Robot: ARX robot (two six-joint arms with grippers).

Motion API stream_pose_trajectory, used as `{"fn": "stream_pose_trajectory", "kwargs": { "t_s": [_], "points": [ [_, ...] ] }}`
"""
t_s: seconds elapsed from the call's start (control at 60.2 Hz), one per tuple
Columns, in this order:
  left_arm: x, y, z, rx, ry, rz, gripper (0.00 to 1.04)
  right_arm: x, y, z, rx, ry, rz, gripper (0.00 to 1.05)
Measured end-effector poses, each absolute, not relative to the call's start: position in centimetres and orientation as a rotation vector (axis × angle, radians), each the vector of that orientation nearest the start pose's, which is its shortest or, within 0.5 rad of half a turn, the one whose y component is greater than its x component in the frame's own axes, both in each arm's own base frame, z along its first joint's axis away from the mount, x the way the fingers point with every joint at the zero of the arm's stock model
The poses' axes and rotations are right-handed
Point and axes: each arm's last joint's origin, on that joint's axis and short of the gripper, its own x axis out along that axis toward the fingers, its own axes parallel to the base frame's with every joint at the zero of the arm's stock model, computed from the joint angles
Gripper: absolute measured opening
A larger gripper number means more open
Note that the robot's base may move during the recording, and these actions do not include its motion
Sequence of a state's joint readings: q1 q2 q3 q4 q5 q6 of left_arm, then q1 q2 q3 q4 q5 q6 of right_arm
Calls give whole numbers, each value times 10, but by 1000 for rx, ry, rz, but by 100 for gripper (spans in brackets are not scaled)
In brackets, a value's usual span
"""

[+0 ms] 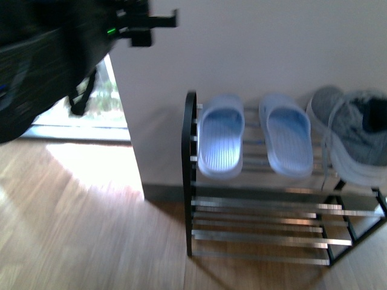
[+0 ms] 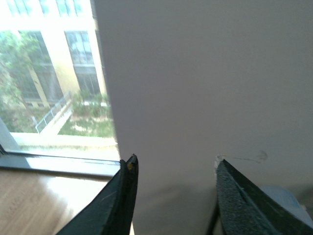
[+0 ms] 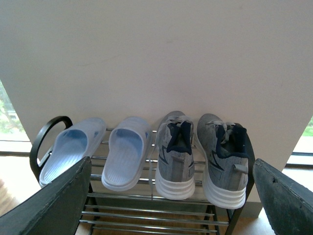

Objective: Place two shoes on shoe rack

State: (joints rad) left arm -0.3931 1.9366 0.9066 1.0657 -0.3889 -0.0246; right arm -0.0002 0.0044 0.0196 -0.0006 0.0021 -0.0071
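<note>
Standing against wall: a low shoe rack (image 3: 146, 196) with a black frame and chrome rods sits on a wooden floor (image 1: 78, 229) against a pale wall (image 3: 156, 54)
Top tier, slippers: two pale blue slide slippers side by side, heels facing the camera; in the front view the left slipper (image 1: 221, 144) lies at 9 o'clock from the right slipper (image 1: 286, 142)
Top tier, sneakers: two grey knit sneakers with white soles and navy lining; in the right wrist view the left sneaker (image 3: 175, 155) is just beside the right sneaker (image 3: 224, 159), both at 3 o'clock from the slippers
Lower tier: bare chrome rods
Left end effector (image 2: 173, 196): two dark fingers about half open, nothing between them, pointed at the wall beside a bright window (image 2: 49, 73)
Right end effector (image 3: 166, 200): two dark fingers spread very wide, holding nothing, facing the rack from a little way off
Picture quality: front view is blurred
</note>
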Motion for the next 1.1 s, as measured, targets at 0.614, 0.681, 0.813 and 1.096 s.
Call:
{"fn": "stream_pose_trajectory", "kwargs": {
  "t_s": [0.614,0.681,0.813,1.096],
  "points": [
    [225,-35,162,-9,10,-7,1,97,0,170,-7,-15,-3,96],
    [215,-30,162,-9,10,-7,1,97,0,170,-7,-15,-3,96],
    [199,-22,162,-9,12,-3,1,97,0,170,-7,-14,-3,96],
    [169,-9,162,-9,15,-25,1,97,0,170,-7,-15,-3,96]
  ]
}}
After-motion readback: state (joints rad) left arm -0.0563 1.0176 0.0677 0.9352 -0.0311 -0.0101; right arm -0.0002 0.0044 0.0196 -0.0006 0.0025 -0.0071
